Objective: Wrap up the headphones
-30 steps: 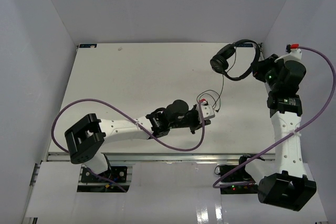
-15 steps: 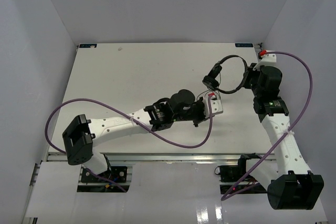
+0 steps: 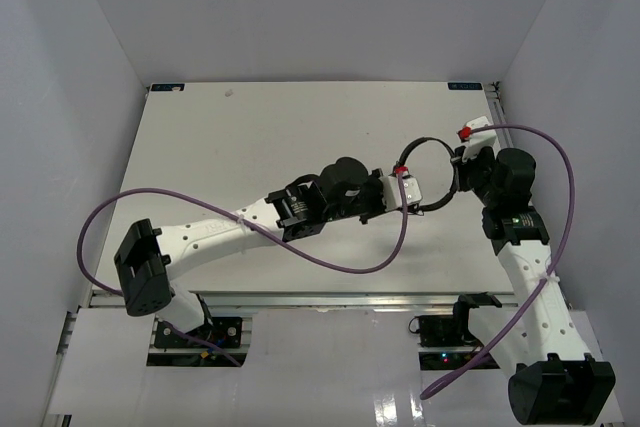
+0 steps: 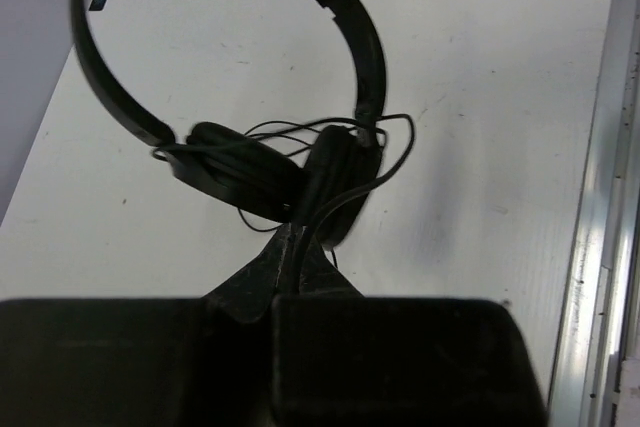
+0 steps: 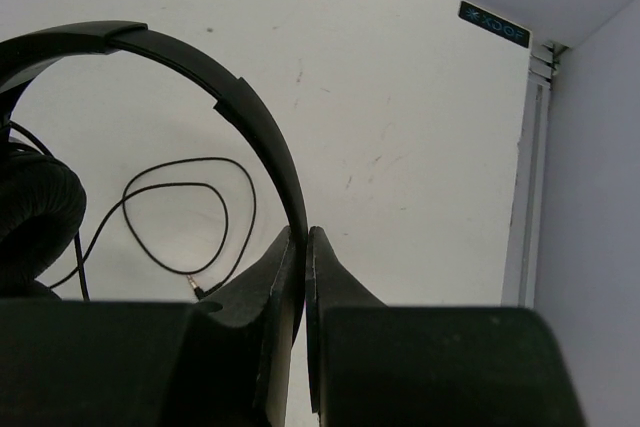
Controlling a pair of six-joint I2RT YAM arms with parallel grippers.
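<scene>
The headphones hang between both arms over the right half of the counter. The right fingers are clamped on the headband. The left fingers are closed, pinching the thin cord below the earcups; a loop lies on the counter.

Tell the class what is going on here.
Two robot arms share a pair of black headphones over the white table. The right gripper is shut on the headband. The left gripper is shut on the thin cord just below the earcups. The plug end trails loose.
</scene>
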